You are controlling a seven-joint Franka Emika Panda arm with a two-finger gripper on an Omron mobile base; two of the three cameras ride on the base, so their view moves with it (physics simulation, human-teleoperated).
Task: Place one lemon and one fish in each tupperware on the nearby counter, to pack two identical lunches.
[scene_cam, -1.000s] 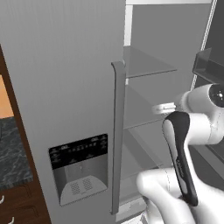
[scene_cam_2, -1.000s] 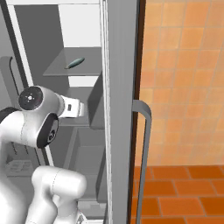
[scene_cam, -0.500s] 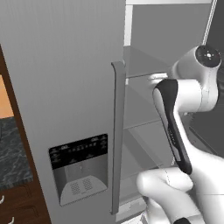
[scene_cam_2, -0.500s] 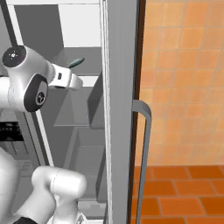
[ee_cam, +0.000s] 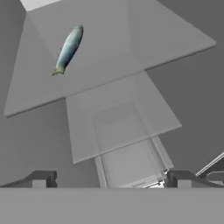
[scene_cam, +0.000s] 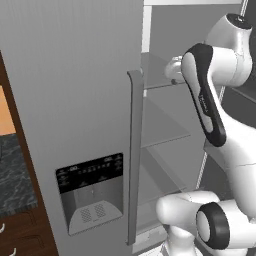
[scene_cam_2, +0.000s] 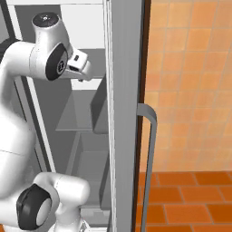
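Observation:
A slim blue-grey fish [ee_cam: 68, 49] lies on the upper glass shelf [ee_cam: 131, 39] inside the open fridge, toward the top left of the hand view. My gripper [ee_cam: 111, 179] is open, with its dark fingertips [ee_cam: 41, 178] set wide apart. It holds nothing and is well short of the fish. The hand [scene_cam_2: 79, 64] reaches into the fridge at upper-shelf height, and my gripper [scene_cam: 175, 70] peeks out from behind the forearm. A strip of the dark speckled counter [scene_cam: 15, 180] lies at the far left. Lemon and tupperware are out of view.
The closed grey fridge door [scene_cam: 75, 75] carries a tall handle [scene_cam: 134, 150] and a dispenser panel [scene_cam: 90, 192]. Lower glass shelves [ee_cam: 122, 127] and a drawer sit below the fish. An open door edge [scene_cam_2: 124, 113] and an orange tiled wall [scene_cam_2: 190, 81] bound the right.
The arm has swung upward, lifting the hand from mid-fridge to the level of the upper shelf. The gripper has stayed open.

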